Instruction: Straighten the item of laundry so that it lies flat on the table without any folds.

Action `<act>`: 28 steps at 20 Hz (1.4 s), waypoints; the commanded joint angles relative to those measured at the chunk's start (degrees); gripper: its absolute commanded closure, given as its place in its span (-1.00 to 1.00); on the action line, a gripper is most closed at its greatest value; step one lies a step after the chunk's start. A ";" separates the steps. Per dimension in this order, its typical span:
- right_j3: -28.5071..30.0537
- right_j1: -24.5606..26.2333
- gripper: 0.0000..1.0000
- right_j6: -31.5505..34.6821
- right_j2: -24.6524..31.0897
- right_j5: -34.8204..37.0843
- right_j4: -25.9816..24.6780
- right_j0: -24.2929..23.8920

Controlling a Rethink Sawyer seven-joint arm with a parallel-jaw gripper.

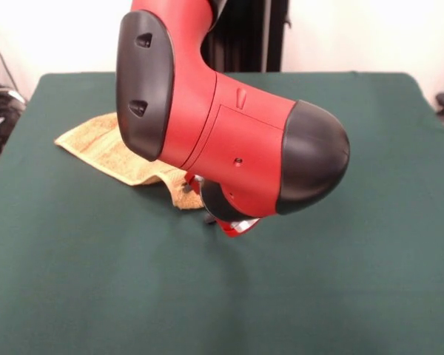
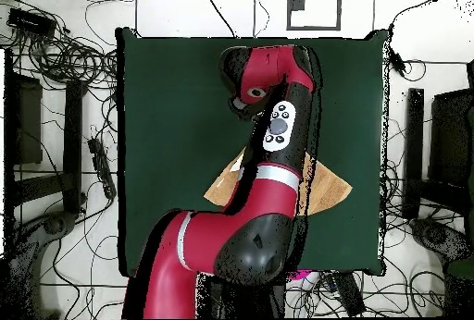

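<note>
The towel (image 1: pixel 107 148) lies on the tabletop (image 1: pixel 318 281), largely hidden beneath the arm (image 1: pixel 222 126), one corner bunched. The fingers (image 1: pixel 233 224) (mostly hidden behind the wrist) are open. That corner should be drawn outward, low and slowly.

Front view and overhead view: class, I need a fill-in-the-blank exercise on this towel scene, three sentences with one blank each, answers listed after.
1. The table is covered in dark ______ cloth.
2. The orange-tan towel is partly hidden behind the robot's red and black ______.
3. In the overhead view, the towel shows on ______ sides of the arm.

Missing words: green; arm; both
</note>
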 commanded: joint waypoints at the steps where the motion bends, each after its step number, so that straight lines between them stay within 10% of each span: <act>1: 7.92 -0.83 -1.00 8.57 1.53 2.98 -1.35 2.03; 13: 3.56 -1.22 -1.00 6.75 -0.63 8.67 -1.33 1.34; 28: 12.79 2.37 -1.00 10.54 6.28 -9.18 0.35 1.21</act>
